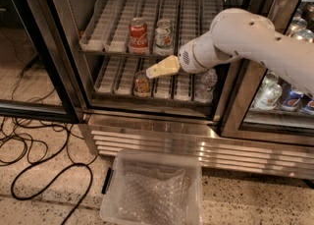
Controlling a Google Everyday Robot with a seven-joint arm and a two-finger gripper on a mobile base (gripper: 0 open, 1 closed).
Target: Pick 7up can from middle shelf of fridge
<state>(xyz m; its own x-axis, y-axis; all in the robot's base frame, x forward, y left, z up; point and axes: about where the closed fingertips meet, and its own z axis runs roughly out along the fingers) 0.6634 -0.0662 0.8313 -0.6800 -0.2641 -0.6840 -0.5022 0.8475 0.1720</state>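
Observation:
The 7up can (164, 36), whitish with a green label, stands upright at the front of the middle shelf (109, 28), next to a red Coca-Cola can (138, 35) on its left. My gripper (158, 69), cream-coloured at the end of the white arm (245, 40), hangs in front of the open fridge (147, 135). It is just below the 7up can, at the level of the shelf's front edge, and points left and slightly down. It touches no can.
An amber-brown can (142, 84) and a clear water bottle (206, 85) stand on the rack below. A clear plastic bin (156, 189) sits on the floor before the fridge. Black cables (34, 165) lie at left. Drinks show behind the right glass door (279, 96).

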